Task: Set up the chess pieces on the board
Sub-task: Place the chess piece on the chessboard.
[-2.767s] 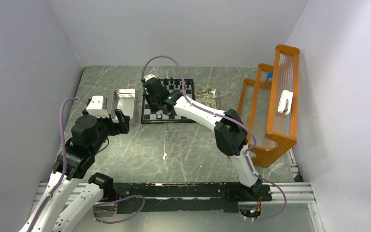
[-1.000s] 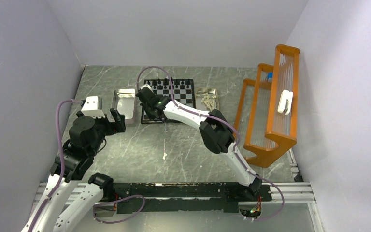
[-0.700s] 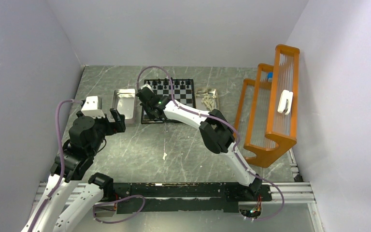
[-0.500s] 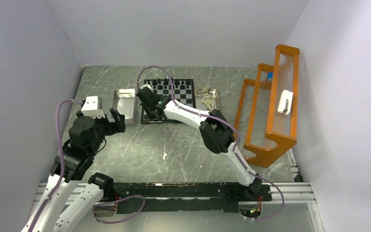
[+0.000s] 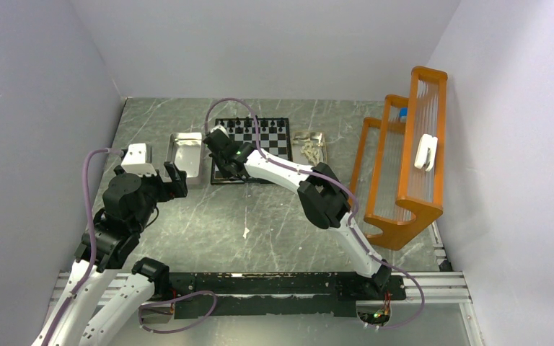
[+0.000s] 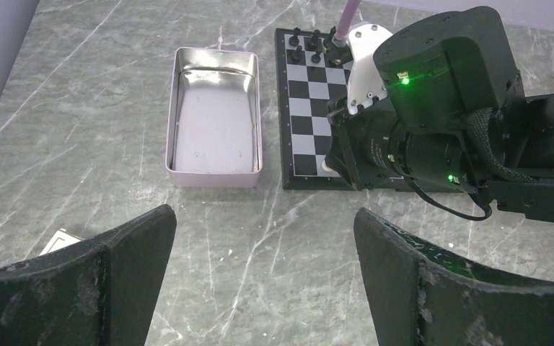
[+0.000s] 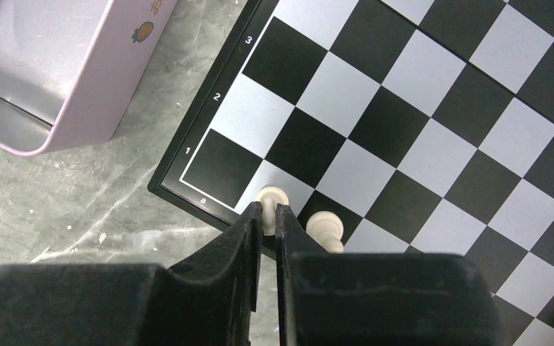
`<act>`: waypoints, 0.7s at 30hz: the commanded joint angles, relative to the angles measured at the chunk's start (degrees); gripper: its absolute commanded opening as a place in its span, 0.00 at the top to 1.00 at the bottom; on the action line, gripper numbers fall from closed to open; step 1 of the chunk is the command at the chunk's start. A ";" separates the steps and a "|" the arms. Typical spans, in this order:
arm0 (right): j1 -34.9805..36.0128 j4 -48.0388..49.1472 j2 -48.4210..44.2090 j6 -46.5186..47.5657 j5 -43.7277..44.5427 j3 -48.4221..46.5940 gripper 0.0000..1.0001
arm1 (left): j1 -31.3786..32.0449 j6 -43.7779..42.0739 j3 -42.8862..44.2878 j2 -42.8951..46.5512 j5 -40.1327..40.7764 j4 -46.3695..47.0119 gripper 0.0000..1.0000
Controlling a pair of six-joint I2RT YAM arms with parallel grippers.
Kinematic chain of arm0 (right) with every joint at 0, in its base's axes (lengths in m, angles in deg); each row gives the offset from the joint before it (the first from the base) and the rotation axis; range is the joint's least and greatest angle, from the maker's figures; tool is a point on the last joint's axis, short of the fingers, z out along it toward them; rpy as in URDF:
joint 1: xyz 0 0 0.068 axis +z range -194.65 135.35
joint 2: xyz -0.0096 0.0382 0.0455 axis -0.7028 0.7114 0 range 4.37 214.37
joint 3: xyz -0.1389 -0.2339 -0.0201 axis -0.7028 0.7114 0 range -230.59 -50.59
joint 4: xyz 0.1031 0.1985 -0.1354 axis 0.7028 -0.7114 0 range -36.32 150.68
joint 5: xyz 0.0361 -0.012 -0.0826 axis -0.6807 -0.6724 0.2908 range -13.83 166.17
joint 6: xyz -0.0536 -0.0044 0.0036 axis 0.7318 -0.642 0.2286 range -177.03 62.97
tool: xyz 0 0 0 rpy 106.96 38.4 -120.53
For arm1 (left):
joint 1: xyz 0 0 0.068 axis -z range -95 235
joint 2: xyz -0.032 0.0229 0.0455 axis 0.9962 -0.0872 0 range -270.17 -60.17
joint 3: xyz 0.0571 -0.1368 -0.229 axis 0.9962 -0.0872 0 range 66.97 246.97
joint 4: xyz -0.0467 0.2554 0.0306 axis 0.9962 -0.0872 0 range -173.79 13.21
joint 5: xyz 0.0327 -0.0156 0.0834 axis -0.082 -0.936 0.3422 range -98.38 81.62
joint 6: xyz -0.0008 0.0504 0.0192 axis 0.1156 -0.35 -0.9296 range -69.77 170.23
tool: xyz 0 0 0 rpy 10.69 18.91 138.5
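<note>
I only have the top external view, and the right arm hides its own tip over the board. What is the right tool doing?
Observer: The right tool is shut on a cream piece over the second square of the board's edge row.
Operator: Anything beside it?
Observer: A second cream piece stands on the next square.
Operator: And the left tool?
Observer: The left tool is wide open and holding nothing.

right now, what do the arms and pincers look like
Left arm and right arm: white shells, bulky black joints, a lilac cable along each. Green lights on the right wrist. Left pincer: broad scuffed black fingers; right pincer: slim black ones.
</note>
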State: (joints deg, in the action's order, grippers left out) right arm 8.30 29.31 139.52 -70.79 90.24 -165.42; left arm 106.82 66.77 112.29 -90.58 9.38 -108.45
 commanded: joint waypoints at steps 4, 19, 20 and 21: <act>-0.30 -0.69 2.21 -0.40 0.32 -1.98 0.82 | -0.82 0.34 1.09 0.53 -0.13 0.20 0.02; -0.57 -2.00 2.19 0.30 0.82 -4.79 0.77 | -0.82 0.26 1.09 0.36 -0.36 0.29 0.02; -0.57 -2.10 2.22 0.31 0.79 -4.79 0.77 | -0.82 0.25 1.07 0.36 -0.39 0.28 0.02; -0.58 -2.16 2.20 0.31 0.79 -4.71 0.78 | -0.82 0.25 1.08 0.36 -0.42 0.35 0.02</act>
State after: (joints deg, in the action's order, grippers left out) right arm 8.08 27.99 141.25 -70.88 90.59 -168.61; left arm 106.82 66.77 112.29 -90.58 9.36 -108.45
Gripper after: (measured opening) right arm 0.233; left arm 0.977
